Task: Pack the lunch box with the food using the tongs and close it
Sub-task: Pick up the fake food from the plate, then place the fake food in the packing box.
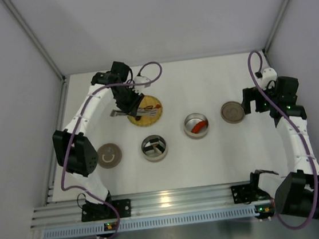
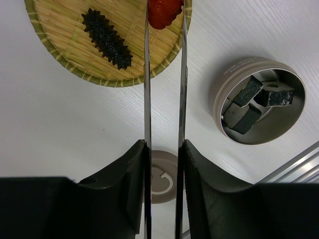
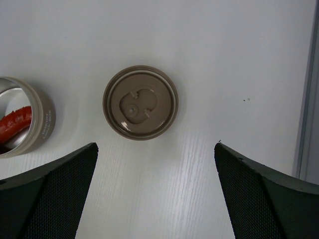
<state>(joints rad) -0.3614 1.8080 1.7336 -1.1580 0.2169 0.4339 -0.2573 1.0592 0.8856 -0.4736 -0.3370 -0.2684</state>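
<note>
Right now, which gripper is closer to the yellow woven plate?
Left. The left gripper hovers at the plate, holding tongs; the right gripper hangs far off, near a brown lid.

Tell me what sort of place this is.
Probably a lab robot test bench: a left arm and right arm bolted to a metal rail, at a white table boxed in by plain panels.

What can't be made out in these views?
Left wrist view: the red piece between the tongs is cut off by the top edge, tong tips too.
Top view: the left gripper partly covers the tongs; their tips are too small.
Right wrist view: the left edge cuts the tin holding red food.
</note>
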